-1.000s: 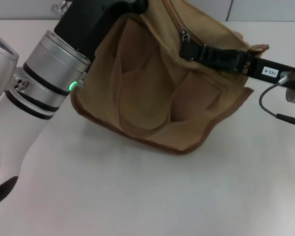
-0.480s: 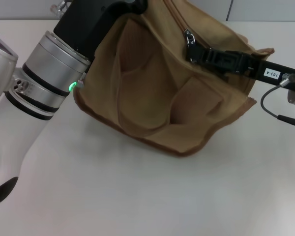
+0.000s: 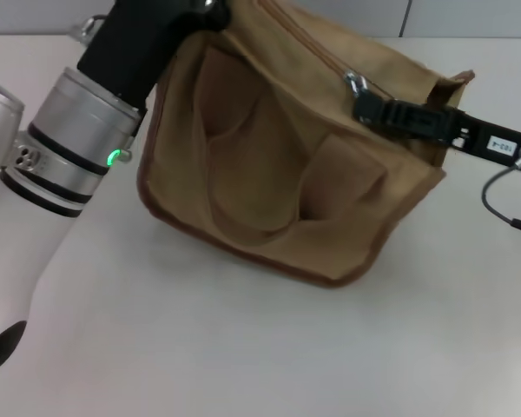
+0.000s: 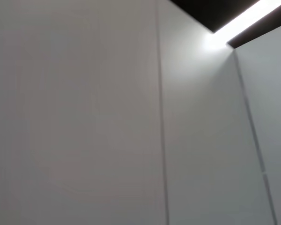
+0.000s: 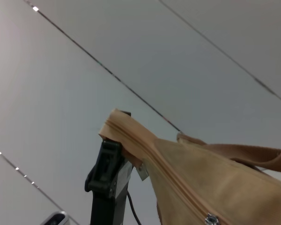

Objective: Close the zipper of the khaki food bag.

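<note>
The right tool reaches in from the robot's right, its black fingers pinched narrow at the silver pull tab on top of the khaki food bag; it appears to be clamped on the tab, though the contact itself is too small to confirm. The zipper runs as a seam from the far left corner toward the tab, looking closed behind it, with a short stretch left toward the right-hand end of the bag.

The left tool sits at the bag's far left corner, gripping the end of the top panel, as the right wrist view shows it clasping the tan edge beside the zipper line. The left wrist view shows only wall and ceiling.

The bag stands on the white tabletop, its front pocket and loop handle facing the camera, its body leaning.

The main risk, as I judge it, is the tab slipping out of the right tool's pinch: it is small, shiny and held near its tip. If the left tool's hold gives, the soft canvas would bunch and drag along rather than let the slider travel. Pulling off the zipper's line could jam the slider or tip the bag.
</note>
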Controlling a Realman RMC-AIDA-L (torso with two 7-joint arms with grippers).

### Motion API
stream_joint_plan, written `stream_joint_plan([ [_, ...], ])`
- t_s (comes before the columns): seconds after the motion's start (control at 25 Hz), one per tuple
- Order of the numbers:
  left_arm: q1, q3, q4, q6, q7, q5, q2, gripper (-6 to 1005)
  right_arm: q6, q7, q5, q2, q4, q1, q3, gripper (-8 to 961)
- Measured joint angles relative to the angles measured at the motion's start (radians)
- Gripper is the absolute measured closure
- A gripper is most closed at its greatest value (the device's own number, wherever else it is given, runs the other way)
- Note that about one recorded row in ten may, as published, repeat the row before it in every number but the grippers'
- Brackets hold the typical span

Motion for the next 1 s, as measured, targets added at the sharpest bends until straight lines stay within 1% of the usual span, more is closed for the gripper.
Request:
stream_joint_plan([
  [0.04,0.002,-0.01,0.015,0.0,-0.004,0.0,-0.002,864,0.003,0.0,0.001,-0.007,0.0,-0.018,0.001,942],
  [0.2,0.009,-0.026,0.032,0.0,-0.012,0.0,-0.002,863,0.003,0.0,0.005,-0.013,-0.001,-0.045,0.004,934],
  [0.24,0.02,-0.043,0.037,0.0,-0.013,0.0,-0.003,863,0.003,0.0,0.006,-0.017,-0.002,-0.058,0.005,932],
  [0.56,0.043,-0.073,0.059,0.0,-0.014,-0.003,-0.004,862,-0.014,-0.007,0.009,-0.025,-0.004,-0.111,0.013,916],
  [0.6,0.044,-0.074,0.06,0.0,-0.014,-0.003,-0.004,861,-0.035,-0.022,0.012,-0.027,-0.004,-0.119,0.029,914],
  [0.64,0.046,-0.076,0.065,-0.001,-0.014,-0.002,-0.004,861,-0.103,-0.083,0.018,-0.026,-0.005,-0.137,0.082,912],
  [0.68,0.046,-0.076,0.065,-0.001,-0.014,-0.002,-0.004,861,-0.103,-0.083,0.018,-0.026,-0.005,-0.137,0.082,910],
  [0.72,0.047,-0.077,0.073,-0.002,-0.014,-0.003,-0.004,861,-0.151,-0.131,0.021,-0.024,-0.005,-0.149,0.119,908],
  [0.8,0.045,-0.077,0.09,-0.003,-0.014,-0.005,-0.005,860,-0.252,-0.236,0.029,-0.014,-0.001,-0.175,0.207,904],
  [0.84,0.041,-0.077,0.108,-0.004,-0.015,-0.007,-0.006,860,-0.323,-0.314,0.042,-0.003,0.0,-0.203,0.29,902],
  [0.88,0.041,-0.077,0.108,-0.004,-0.015,-0.007,-0.006,860,-0.323,-0.314,0.042,-0.003,0.0,-0.203,0.29,900],
  [0.92,0.04,-0.076,0.111,-0.004,-0.015,-0.007,-0.007,860,-0.339,-0.335,0.046,0.002,-0.001,-0.214,0.317,898],
  [1.0,0.039,-0.071,0.125,-0.006,-0.015,-0.007,-0.008,859,-0.353,-0.379,0.049,0.007,-0.002,-0.234,0.338,894],
])
